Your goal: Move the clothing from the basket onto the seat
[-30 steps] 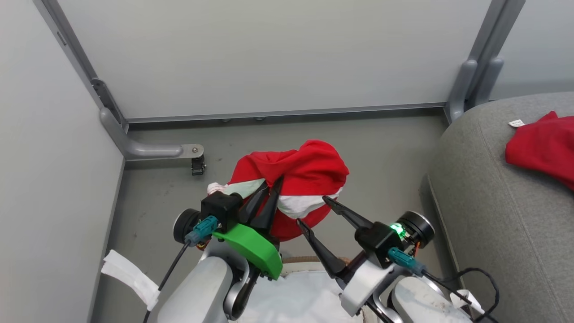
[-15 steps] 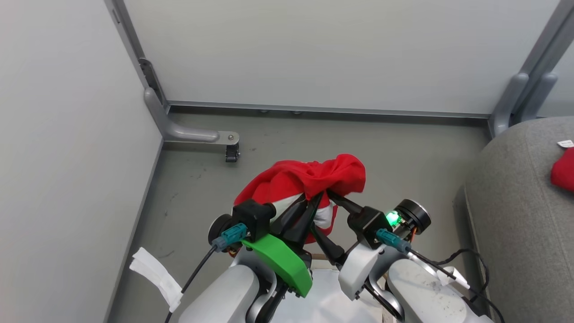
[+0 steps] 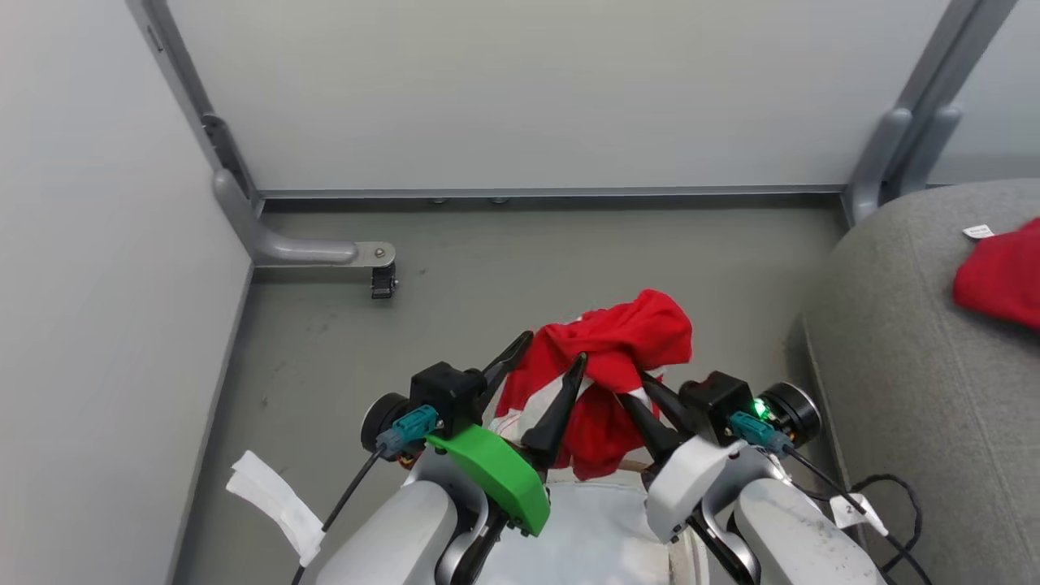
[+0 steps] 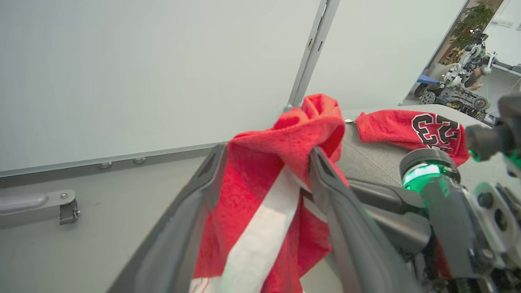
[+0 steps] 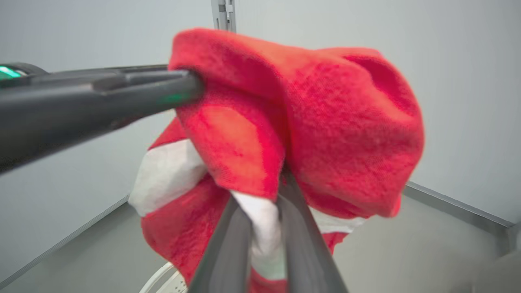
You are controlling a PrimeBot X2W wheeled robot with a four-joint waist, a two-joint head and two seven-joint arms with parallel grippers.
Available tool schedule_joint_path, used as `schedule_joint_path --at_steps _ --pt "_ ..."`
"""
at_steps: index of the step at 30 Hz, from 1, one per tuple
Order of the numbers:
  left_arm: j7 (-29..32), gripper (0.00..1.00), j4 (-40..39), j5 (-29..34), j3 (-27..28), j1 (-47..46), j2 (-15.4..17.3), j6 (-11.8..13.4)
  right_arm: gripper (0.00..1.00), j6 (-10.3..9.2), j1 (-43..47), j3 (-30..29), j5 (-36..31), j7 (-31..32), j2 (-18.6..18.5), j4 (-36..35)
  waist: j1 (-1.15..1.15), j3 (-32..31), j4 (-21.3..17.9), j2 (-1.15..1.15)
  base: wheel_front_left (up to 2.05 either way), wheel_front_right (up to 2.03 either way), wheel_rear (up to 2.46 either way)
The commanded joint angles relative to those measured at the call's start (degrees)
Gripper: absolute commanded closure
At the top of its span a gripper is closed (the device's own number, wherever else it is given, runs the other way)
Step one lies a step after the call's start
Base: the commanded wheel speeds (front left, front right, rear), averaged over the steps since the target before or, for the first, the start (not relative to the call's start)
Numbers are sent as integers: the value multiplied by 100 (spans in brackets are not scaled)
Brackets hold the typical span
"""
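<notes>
Red cloth with a white stripe, the clothing, hangs bunched at lower centre of the head view, directly above the white-lined basket at the bottom edge. Right hand: fingers together, clamped on the clothing at the stripe. Left hand: fingers apart, cloth lying loosely between them. Seat: right side of the frame, beside the basket, carrying a second red garment with printed numbers.
</notes>
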Motion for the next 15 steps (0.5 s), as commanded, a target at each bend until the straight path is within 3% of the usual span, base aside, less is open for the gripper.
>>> schedule_joint_path --at_steps 1,15 --pt "4 0 26 76 64 81 19 23 100 -8 123 -100 -27 -13 -23 -36 0 14 -549 0 0 0 0" --pt "4 0 -97 696 559 465 20 -41 100 -7 705 -927 -289 -13 -86 -473 0 149 -3013 0 0 0 0"
